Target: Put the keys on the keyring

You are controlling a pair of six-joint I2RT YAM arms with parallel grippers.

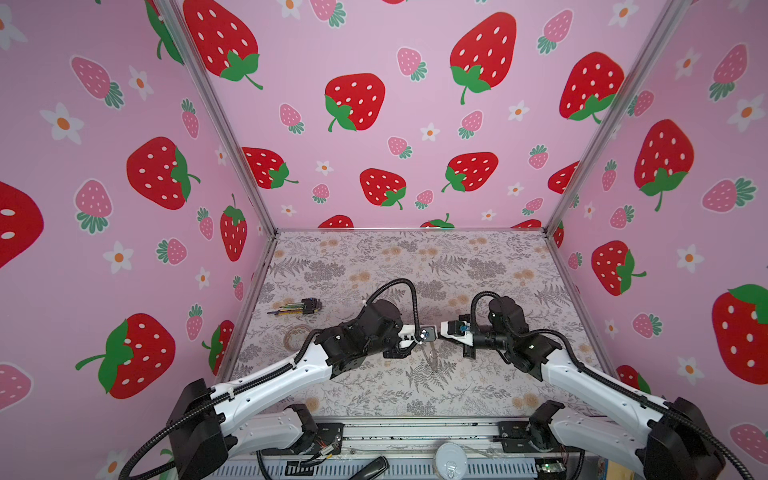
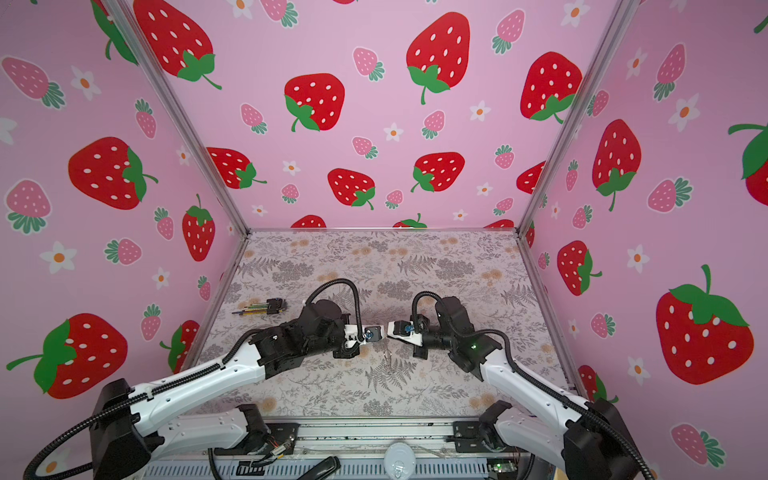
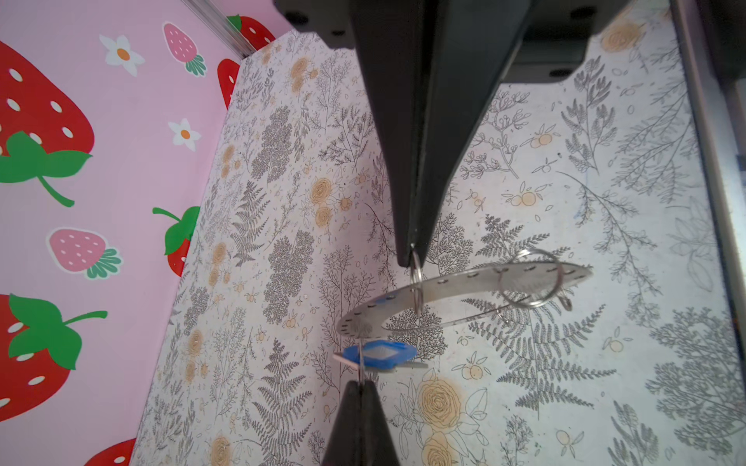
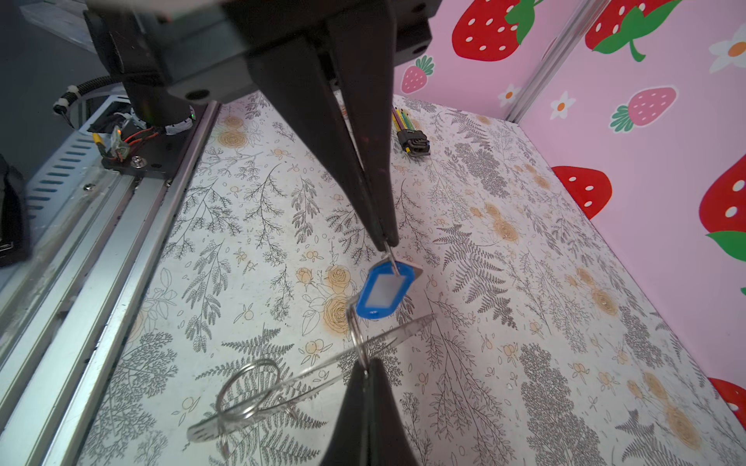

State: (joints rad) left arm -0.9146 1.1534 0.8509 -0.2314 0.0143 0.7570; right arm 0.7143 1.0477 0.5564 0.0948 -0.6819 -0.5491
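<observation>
Note right gripper (image 3: 411, 254) pinched shut on small split ring (image 3: 417, 282) threaded through keyring (image 3: 464, 288), centre-right of frame. Note left gripper (image 4: 386, 244) clamped on thin metal part of blue key (image 4: 385, 290), frame centre, just beside keyring band.

A robotics lab booth is indicated by strawberry-printed backdrop walls (image 1: 415, 124), aluminium frame posts (image 1: 225, 124), a floral-papered table (image 1: 374, 257) and an arm-mounting rail (image 1: 415, 434).
</observation>
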